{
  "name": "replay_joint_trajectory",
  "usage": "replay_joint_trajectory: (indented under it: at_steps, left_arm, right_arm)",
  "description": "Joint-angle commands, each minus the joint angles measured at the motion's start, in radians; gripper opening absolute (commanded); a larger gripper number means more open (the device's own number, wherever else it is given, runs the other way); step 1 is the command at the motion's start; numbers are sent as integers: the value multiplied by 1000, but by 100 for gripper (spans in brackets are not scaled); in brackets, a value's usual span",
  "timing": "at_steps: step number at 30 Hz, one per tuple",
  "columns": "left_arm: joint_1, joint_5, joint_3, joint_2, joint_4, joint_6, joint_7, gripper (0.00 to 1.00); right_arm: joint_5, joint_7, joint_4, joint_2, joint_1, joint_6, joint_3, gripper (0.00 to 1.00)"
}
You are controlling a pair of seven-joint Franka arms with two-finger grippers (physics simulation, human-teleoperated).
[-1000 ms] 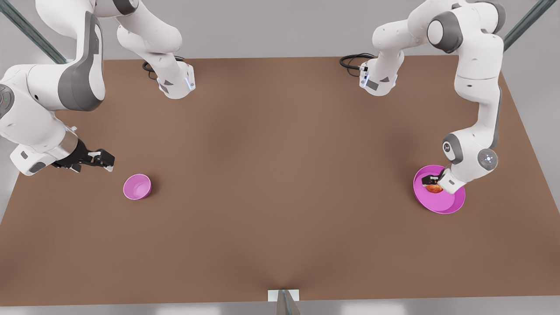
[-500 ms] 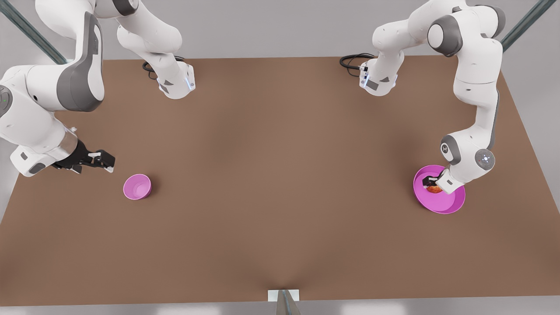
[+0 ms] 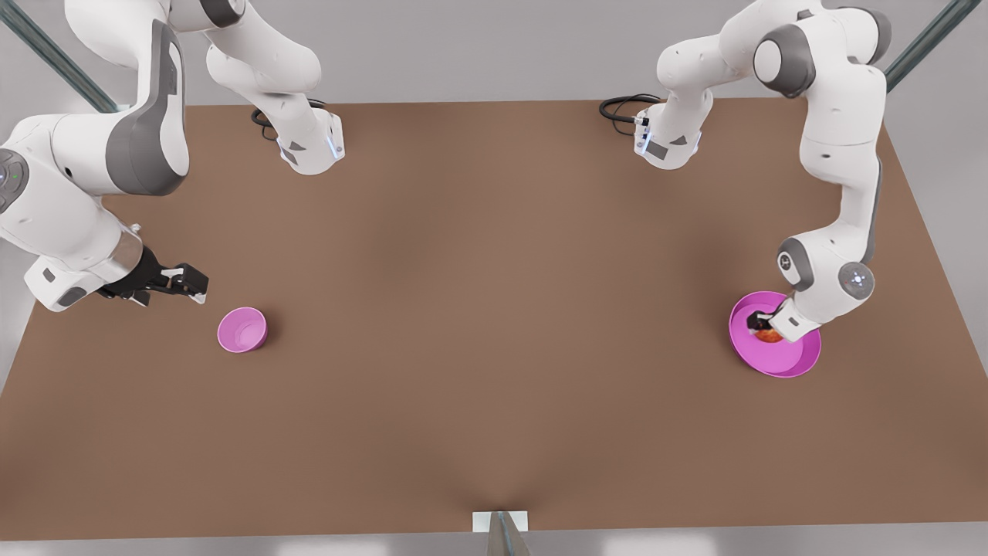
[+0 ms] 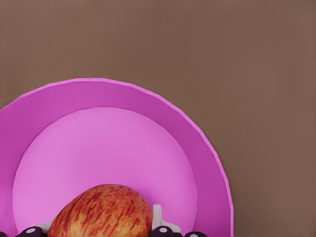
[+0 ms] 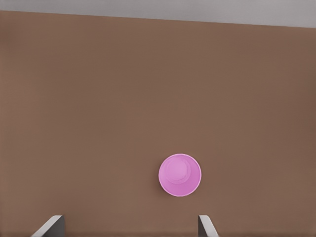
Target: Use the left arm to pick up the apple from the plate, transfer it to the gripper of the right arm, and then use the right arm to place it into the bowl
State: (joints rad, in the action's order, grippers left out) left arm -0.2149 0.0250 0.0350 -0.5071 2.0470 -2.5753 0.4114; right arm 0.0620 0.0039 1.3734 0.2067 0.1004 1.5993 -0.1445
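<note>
Two white arms stand over the brown table (image 3: 494,324). On the front view's right, a wide magenta plate (image 3: 779,359) carries the red-streaked apple (image 4: 101,212), its long axis lying across the left gripper (image 3: 760,326), whose fingers (image 4: 159,222) flank it, spread. The right gripper (image 3: 181,282) hangs released near the small pink bowl (image 3: 242,330).

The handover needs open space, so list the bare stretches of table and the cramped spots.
Widest bare patch: the brown table between the pink bowl and the pink plate, running to the near edge. Crowded: the plate, where the left gripper straddles the apple; also beside the bowl, where the waiting right gripper hangs open.
</note>
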Motion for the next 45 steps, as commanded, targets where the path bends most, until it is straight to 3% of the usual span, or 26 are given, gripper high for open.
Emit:
replay_joint_trajectory:
  at_steps: [1, 6, 9, 11, 14, 15, 19, 24, 27, 31, 36, 40, 45]
  left_arm:
    - [15, 3, -1, 18, -11, 10, 23, 74]
    - [169, 10, -26, 98, -37, 61, -235, 74]
    - [174, 220, -191, 144, -39, 153, -339, 74]
    - [174, 262, -296, 151, -94, 332, -683, 74]
    - [187, 452, -334, 142, -206, 549, -953, 74]
    - [189, 693, -337, 141, -220, 577, -1017, 74]
    - [224, 1069, -345, 128, -240, 564, -1048, 74]
    - [373, 1296, -346, 16, -320, 403, -893, 74]
    - [531, 1319, -346, -116, -462, 251, -881, 74]
    - [606, 1320, -346, -260, -651, 153, -928, 74]
    - [623, 1354, -348, -271, -654, 127, -1111, 74]
    - [623, 1385, -349, -292, -685, 112, -1142, 74]
    - [677, 1385, -349, -326, -745, 63, -1160, 73]
  right_arm:
    - [-1, 4, 0, -1, 1, -1, 0, 100]
    - [-1, 5, 0, -1, -1, -1, -1, 100]
    - [-1, 5, 0, -1, -1, -2, -1, 100]
    - [-1, 4, 0, -1, -1, -7, -1, 100]
    - [-106, 2, 3, -4, 2, -13, -1, 100]
    - [-209, 4, 7, -1, 2, -13, -1, 100]
    - [-476, 8, 4, 60, -74, 97, -17, 100]
    - [-852, 7, 21, 212, -103, 208, -18, 100]
    - [-982, 10, 62, 240, -119, 240, -30, 100]
    - [-1241, -235, 210, 257, -119, 260, -32, 100]
    - [-1432, -406, 245, 298, -133, 261, -32, 100]
    - [-1585, -762, 306, 378, -122, 240, -50, 100]
    - [-1598, -1137, 308, 410, -113, 197, -49, 100]
